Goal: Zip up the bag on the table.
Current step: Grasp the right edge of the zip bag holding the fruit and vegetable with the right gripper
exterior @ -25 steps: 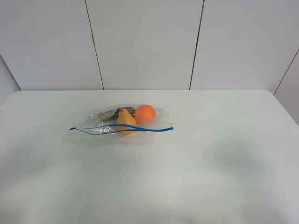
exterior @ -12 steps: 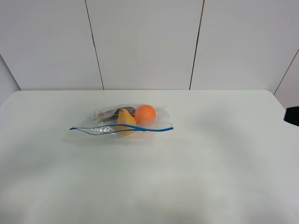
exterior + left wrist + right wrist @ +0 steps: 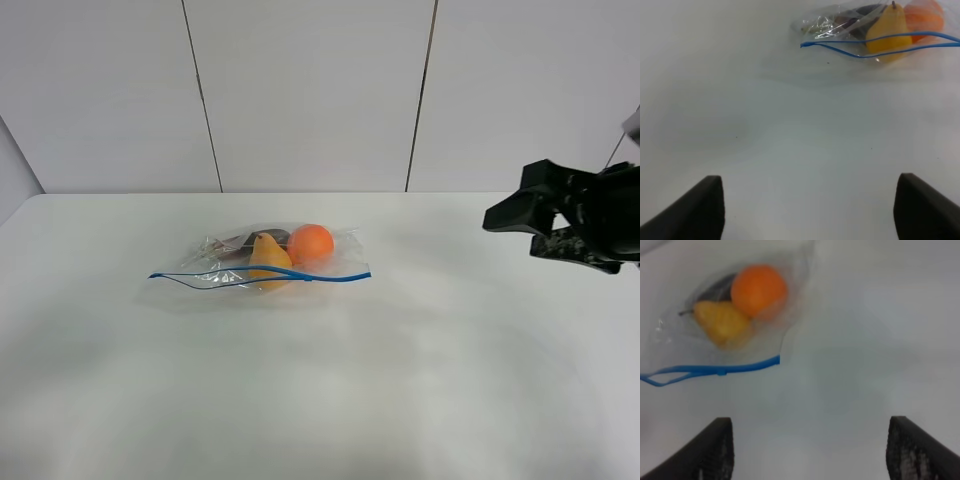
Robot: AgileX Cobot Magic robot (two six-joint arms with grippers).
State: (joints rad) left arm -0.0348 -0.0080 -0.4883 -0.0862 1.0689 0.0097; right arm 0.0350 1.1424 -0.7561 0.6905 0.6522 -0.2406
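Found right claw (image 3: 510, 236) spread wide, gripping nothing, well apart from the bag (image 3: 265, 258) on the counter (image 3: 400, 380); left claw (image 3: 807, 210) likewise wide and empty.

Bag (image 3: 262, 258): clear, crinkled plastic, lying flat on the white counter (image 3: 400, 380), left of the counter's middle and nearer its far edge. Blue zipper strip (image 3: 300, 277) runs along the side facing the counter's near edge. Its two tracks gape toward the counter's left and meet toward the right. Contents visible: orange ball (image 3: 311, 243), yellow pear shape (image 3: 267, 262), dark item (image 3: 250, 240).
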